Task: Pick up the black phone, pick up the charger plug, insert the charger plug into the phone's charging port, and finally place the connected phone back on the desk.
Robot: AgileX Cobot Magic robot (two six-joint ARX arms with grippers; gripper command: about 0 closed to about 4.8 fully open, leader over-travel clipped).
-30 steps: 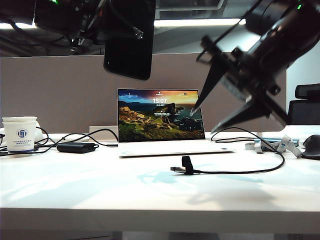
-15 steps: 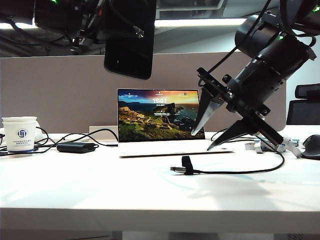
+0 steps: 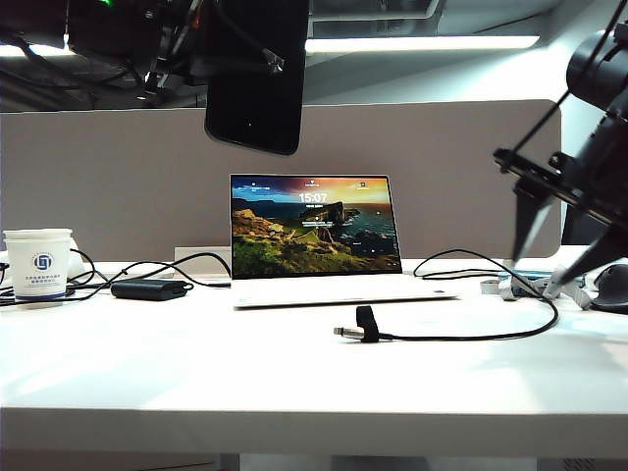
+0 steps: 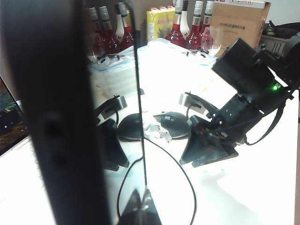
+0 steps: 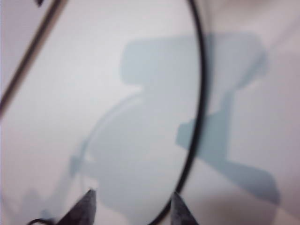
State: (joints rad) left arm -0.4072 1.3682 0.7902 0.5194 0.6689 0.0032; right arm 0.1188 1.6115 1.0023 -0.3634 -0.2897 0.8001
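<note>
My left gripper (image 3: 240, 44) is shut on the black phone (image 3: 257, 83) and holds it upright high above the desk (image 3: 196, 373), over the laptop's left side. In the left wrist view the phone (image 4: 56, 117) fills the near side as a dark glossy slab against my left gripper (image 4: 141, 197). The charger plug (image 3: 341, 333) lies on the desk in front of the laptop, a black strap (image 3: 367, 324) round its cable. My right gripper (image 3: 535, 275) hangs open at the far right, well away from the plug. Over the white desktop, the right gripper (image 5: 132, 206) has the black cable (image 5: 199, 93) beside one fingertip.
An open laptop (image 3: 314, 235) stands mid-desk. A paper cup (image 3: 39, 263) and a matte power brick (image 3: 149, 288) sit at the left, a dark mouse (image 3: 613, 287) at the right edge. The grey divider panel (image 3: 118, 177) backs the desk. Bottles (image 4: 183, 28) stand on a farther table.
My right arm has swung from in front of the laptop to the far right of the exterior view, its jaws still apart. The left arm and the phone have stayed put.
</note>
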